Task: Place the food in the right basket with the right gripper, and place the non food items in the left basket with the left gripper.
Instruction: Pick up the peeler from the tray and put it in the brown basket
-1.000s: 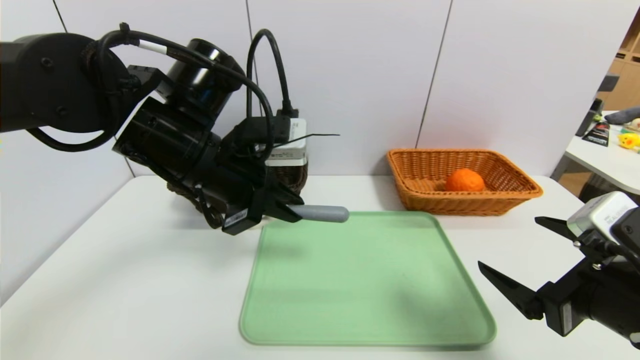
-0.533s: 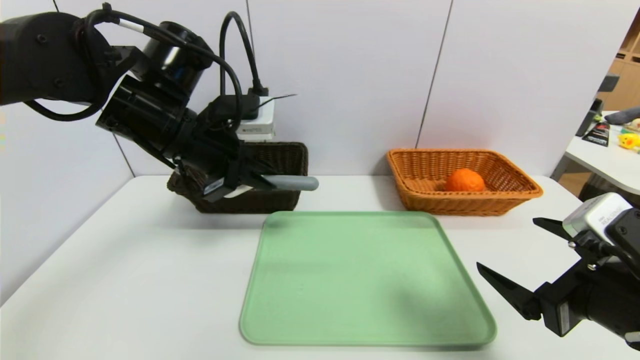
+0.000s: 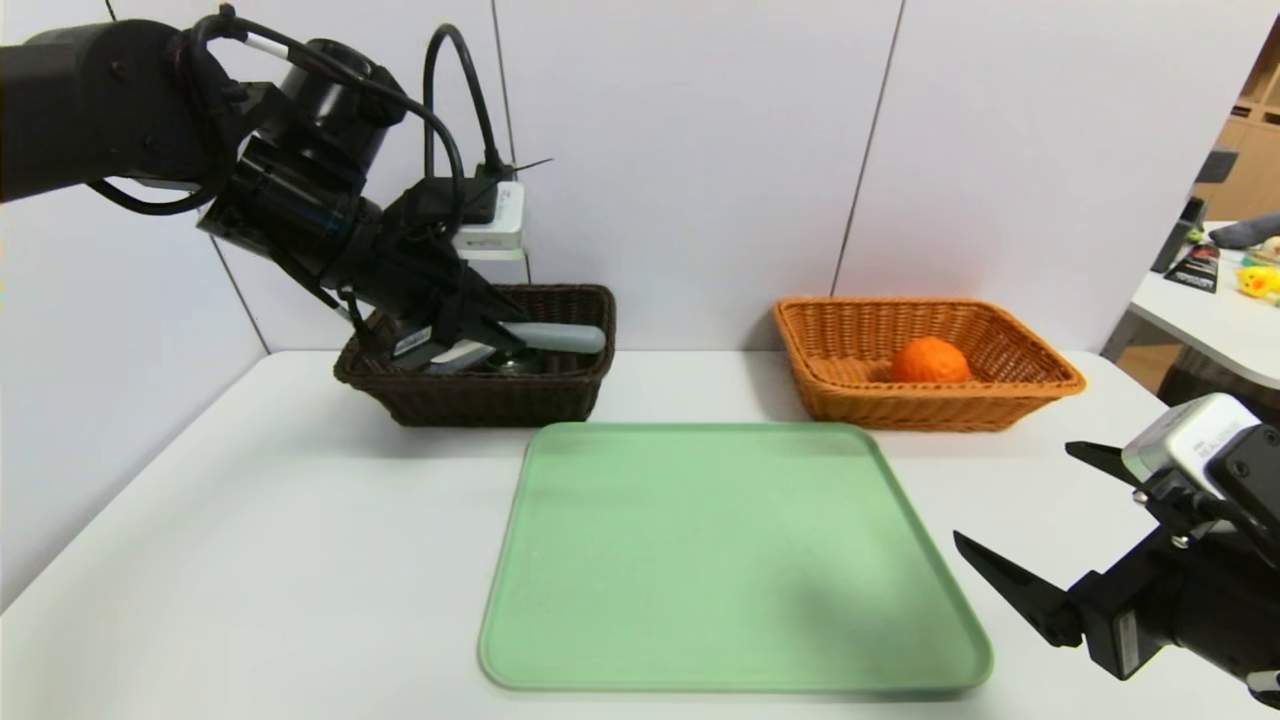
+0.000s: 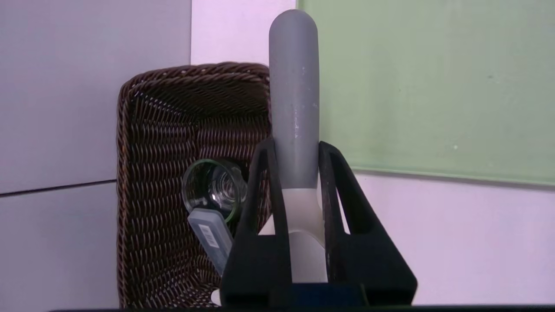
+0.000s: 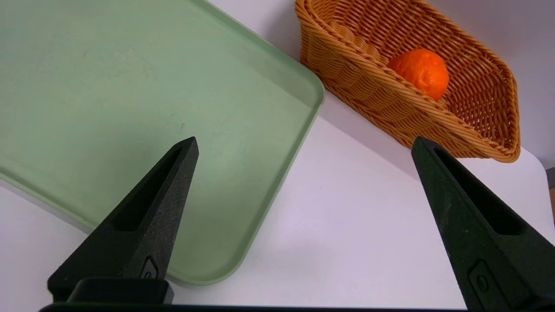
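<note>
A dark brown woven basket (image 3: pixel 480 395) at far left, an orange wicker basket (image 3: pixel 850 395) holding an orange fruit (image 3: pixel 930 361) at far right, a pale green tray (image 3: pixel 730 560) between, nearer, on a white table (image 3: pixel 250 560).

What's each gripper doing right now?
Left gripper: closed on the grey-handled tool, over the brown basket.
Right gripper: open, empty, beside the tray.

Head camera looks forward and down over the whole table. Left wrist camera peers closely into the brown basket (image 4: pixel 173 173); right wrist camera sits low, near the table. All three show the green tray (image 3: pixel 735 560).
</note>
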Action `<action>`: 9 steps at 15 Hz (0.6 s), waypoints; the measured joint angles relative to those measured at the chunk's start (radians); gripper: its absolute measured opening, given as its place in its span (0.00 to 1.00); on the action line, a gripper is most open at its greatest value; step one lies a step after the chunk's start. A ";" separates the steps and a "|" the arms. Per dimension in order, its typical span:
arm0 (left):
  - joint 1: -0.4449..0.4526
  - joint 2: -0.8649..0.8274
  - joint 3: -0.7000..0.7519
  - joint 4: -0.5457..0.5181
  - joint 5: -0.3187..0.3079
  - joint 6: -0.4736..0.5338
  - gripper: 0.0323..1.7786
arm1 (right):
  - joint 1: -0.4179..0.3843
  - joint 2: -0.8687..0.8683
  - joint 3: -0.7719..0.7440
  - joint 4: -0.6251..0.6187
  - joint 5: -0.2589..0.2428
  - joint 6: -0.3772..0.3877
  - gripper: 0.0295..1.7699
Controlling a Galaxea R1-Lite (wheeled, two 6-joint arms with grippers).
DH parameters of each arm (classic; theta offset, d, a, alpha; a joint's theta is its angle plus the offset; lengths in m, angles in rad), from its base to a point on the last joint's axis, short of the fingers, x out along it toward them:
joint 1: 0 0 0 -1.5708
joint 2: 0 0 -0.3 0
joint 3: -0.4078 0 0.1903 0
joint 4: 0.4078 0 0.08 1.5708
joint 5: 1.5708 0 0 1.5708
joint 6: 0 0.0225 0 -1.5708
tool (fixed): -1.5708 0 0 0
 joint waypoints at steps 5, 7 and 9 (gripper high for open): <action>0.064 0.043 -0.005 -0.054 0.019 0.013 0.13 | 0.000 -0.002 0.014 -0.004 0.000 0.000 0.96; 0.090 0.063 -0.005 -0.083 0.023 0.014 0.13 | 0.000 -0.003 0.018 -0.005 0.000 0.001 0.96; 0.111 0.086 -0.006 -0.113 0.035 0.014 0.13 | 0.000 -0.004 0.020 -0.004 0.000 0.000 0.96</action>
